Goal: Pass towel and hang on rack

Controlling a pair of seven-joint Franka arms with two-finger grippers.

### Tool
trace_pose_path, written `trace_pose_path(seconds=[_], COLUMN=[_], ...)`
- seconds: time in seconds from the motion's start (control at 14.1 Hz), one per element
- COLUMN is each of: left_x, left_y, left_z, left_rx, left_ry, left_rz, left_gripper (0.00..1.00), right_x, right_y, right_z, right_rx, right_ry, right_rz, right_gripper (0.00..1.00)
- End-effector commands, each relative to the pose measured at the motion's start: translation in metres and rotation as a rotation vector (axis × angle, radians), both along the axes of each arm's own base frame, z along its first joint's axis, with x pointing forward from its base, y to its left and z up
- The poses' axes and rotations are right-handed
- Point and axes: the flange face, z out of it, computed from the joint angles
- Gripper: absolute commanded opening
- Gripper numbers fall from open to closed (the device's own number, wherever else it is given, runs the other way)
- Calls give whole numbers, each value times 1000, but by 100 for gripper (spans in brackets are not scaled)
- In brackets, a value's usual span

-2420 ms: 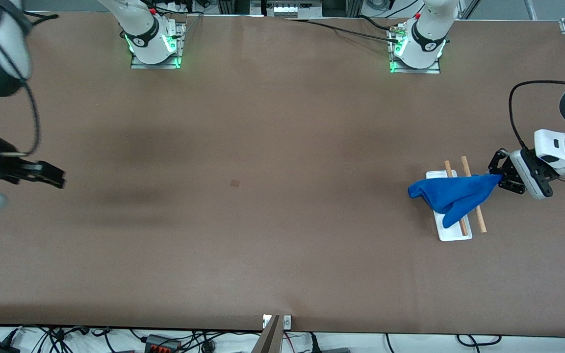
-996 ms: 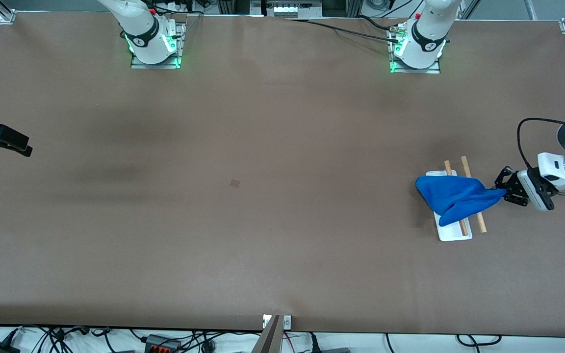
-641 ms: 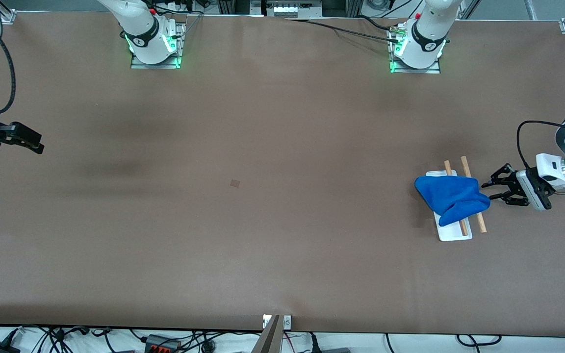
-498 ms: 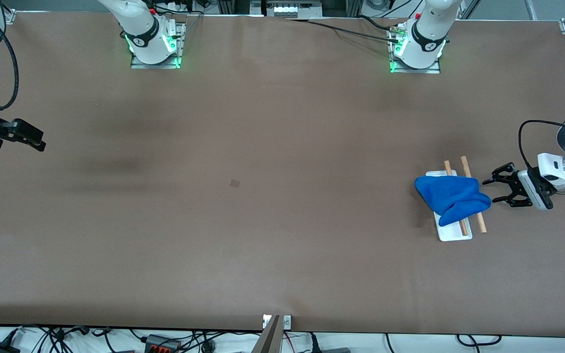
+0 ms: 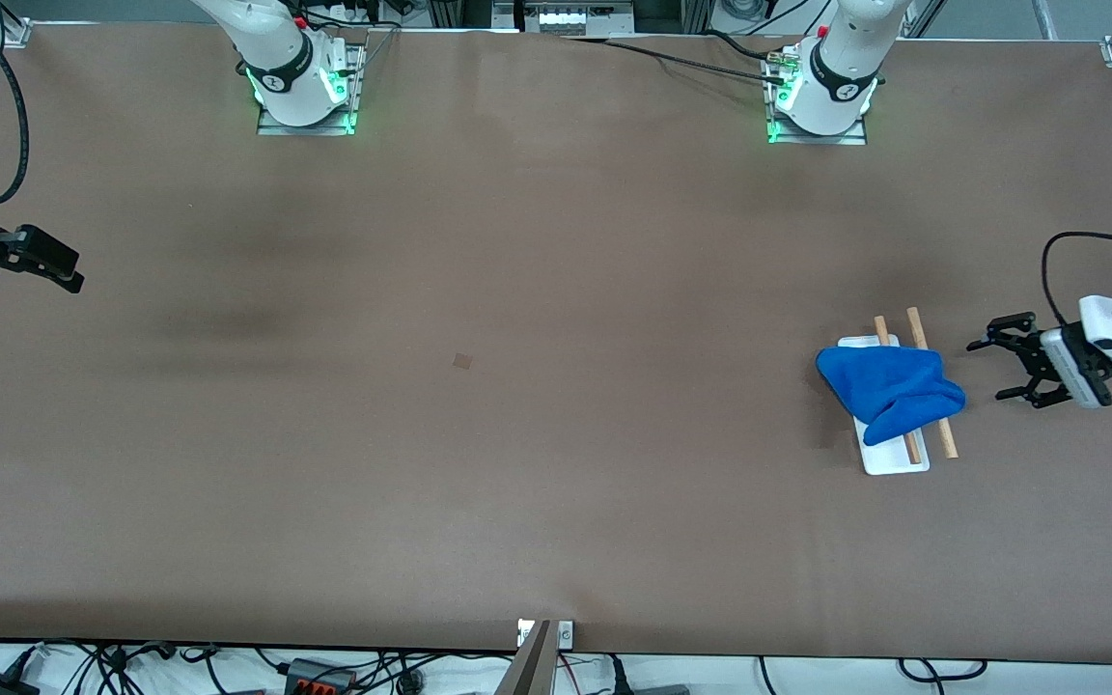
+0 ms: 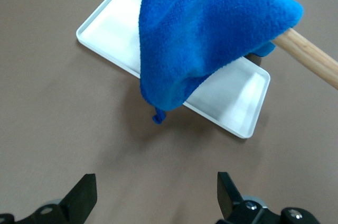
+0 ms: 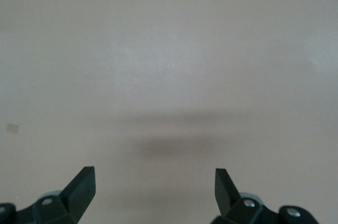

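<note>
The bright blue towel (image 5: 889, 391) hangs draped over the two wooden rods (image 5: 915, 323) of the rack, whose white tray base (image 5: 896, 458) stands toward the left arm's end of the table. My left gripper (image 5: 986, 369) is open and empty, beside the rack and apart from the towel. In the left wrist view the towel (image 6: 211, 28) hangs over a rod (image 6: 311, 57) above the tray (image 6: 235, 105), ahead of the open left gripper (image 6: 157, 197). My right gripper (image 5: 69, 270) is open and empty over the table's edge at the right arm's end; its wrist view (image 7: 154, 192) shows only bare table.
The brown table (image 5: 517, 434) bears a small dark square mark (image 5: 462, 361) near its middle. The two arm bases (image 5: 305, 87) (image 5: 821, 92) stand along the edge farthest from the front camera. Cables lie off the nearest edge.
My left gripper has let go of the towel, opened, and drawn back from the rack. The towel's free corner has dropped onto the rods. My right gripper has pulled back toward its table end.
</note>
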Motion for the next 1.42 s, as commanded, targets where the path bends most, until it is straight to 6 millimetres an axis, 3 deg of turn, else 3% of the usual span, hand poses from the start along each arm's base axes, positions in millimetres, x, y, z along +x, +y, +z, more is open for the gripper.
trace_pose_path(seconds=[0.0, 0.21, 0.36, 0.64, 0.85, 1.14, 1.35], left_x=[15, 31, 39, 33, 38, 40, 31], left_y=[16, 20, 10, -10, -56, -132, -160], left_z=[40, 88, 130, 215, 263, 298, 327], left_rx=[43, 57, 51, 74, 174, 258, 324], left_ry=[6, 61, 132, 320, 378, 491, 570], left_rz=[-80, -77, -21, 163, 229, 353, 594], left_gripper=[100, 100, 100, 100, 100, 100, 100], right_x=[-5, -4, -3, -2, -2, -2, -2], right_y=[2, 3, 5, 5, 5, 6, 8], right_z=[6, 5, 2, 1, 1, 1, 1], right_rx=[7, 7, 7, 7, 7, 9, 9], right_ry=[-1, 2, 8, 8, 9, 9, 8], right_rz=[21, 24, 27, 28, 28, 30, 33], right_gripper=[100, 100, 100, 100, 100, 100, 100])
